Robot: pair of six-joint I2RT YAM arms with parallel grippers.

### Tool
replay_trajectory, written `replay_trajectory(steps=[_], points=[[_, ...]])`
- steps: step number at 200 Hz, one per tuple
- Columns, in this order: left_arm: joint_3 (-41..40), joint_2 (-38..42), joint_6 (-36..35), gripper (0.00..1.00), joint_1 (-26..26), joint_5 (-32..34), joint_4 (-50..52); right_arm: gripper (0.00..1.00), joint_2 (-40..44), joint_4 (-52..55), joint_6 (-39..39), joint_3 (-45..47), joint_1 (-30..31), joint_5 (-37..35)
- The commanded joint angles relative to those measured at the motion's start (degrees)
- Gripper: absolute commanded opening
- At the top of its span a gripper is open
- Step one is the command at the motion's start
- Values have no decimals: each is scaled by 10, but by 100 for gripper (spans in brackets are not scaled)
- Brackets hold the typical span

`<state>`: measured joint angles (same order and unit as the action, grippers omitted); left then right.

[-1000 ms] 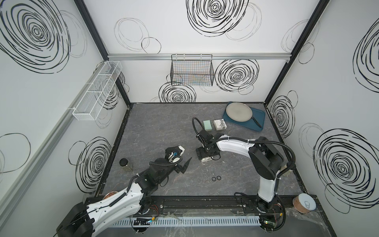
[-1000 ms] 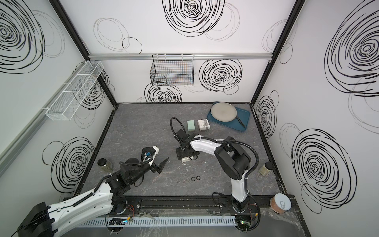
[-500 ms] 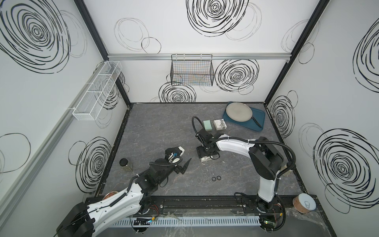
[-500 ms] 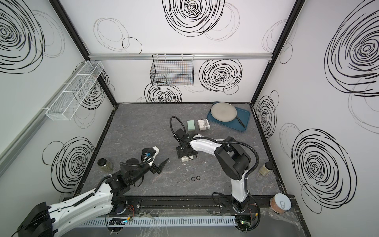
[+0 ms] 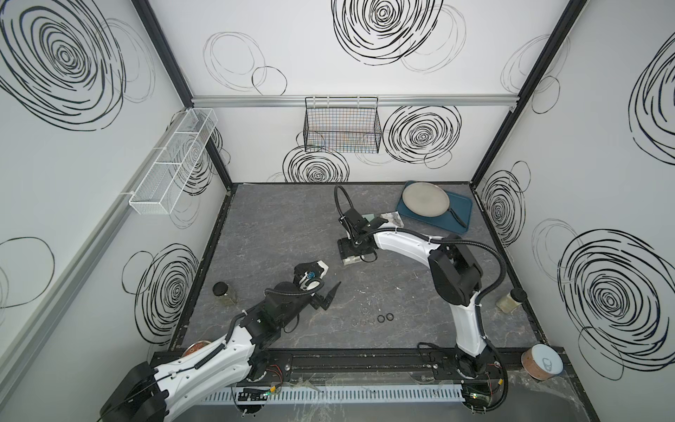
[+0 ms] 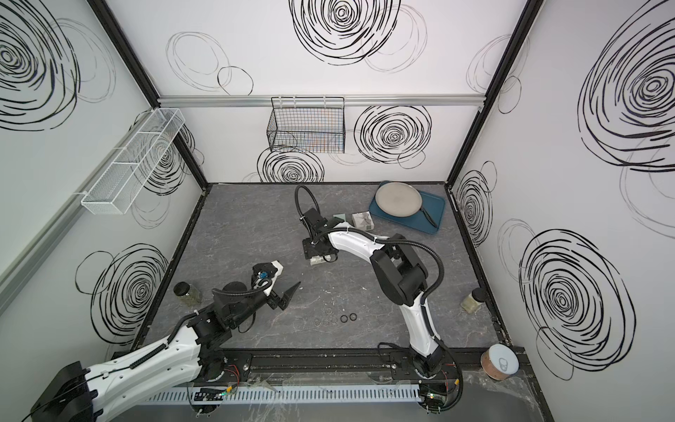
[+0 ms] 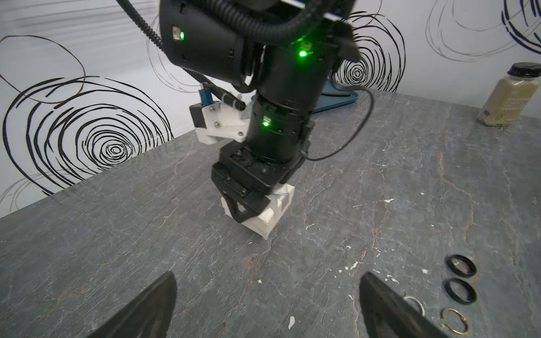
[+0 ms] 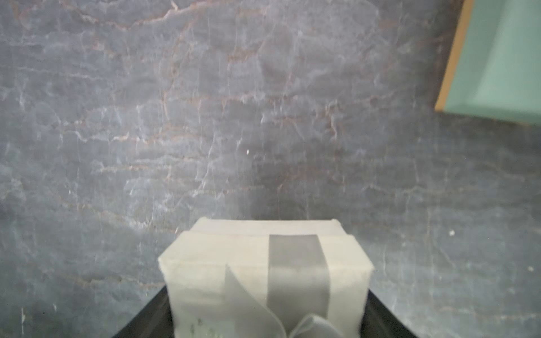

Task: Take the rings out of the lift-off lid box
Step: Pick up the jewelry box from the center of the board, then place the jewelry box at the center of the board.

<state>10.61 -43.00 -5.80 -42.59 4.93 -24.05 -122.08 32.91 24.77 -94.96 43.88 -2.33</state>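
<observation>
Six rings out on the tabletop; right gripper clamped on the box.

Nearest the front edge, the rings (image 5: 371,321) lie loose on the tabletop (image 5: 277,226) in a rough row: two black rings (image 5: 381,318) at the right end, four pale rings (image 5: 363,322) beside them, one of these just behind the row. The left gripper (image 7: 268,295) hangs above the tabletop to the left of the row, jaws fully apart, holding nothing. Farther back, the right gripper (image 5: 351,257) points down, its jaws closed against the sides of the white, grey-ribboned lift-off lid box (image 8: 263,263), lid seated. Beyond are a green box (image 5: 369,218), a second ribboned box (image 5: 393,218), then a blue tray (image 5: 464,212) carrying a pan (image 5: 425,199).
</observation>
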Motion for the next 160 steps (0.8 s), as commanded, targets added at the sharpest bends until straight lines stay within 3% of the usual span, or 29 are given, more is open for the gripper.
replay_trajectory(steps=[1, 83, 160], points=[[4, 7, -5, 100, 7, -8, -21, 75, -41, 32, -23, -63, -18, 9], [3, -1, -9, 100, 15, -20, -31, 75, -212, 85, -41, -313, -69, 36], [0, -5, -9, 100, 19, -29, -41, 76, -229, 78, -47, -326, -78, 2]])
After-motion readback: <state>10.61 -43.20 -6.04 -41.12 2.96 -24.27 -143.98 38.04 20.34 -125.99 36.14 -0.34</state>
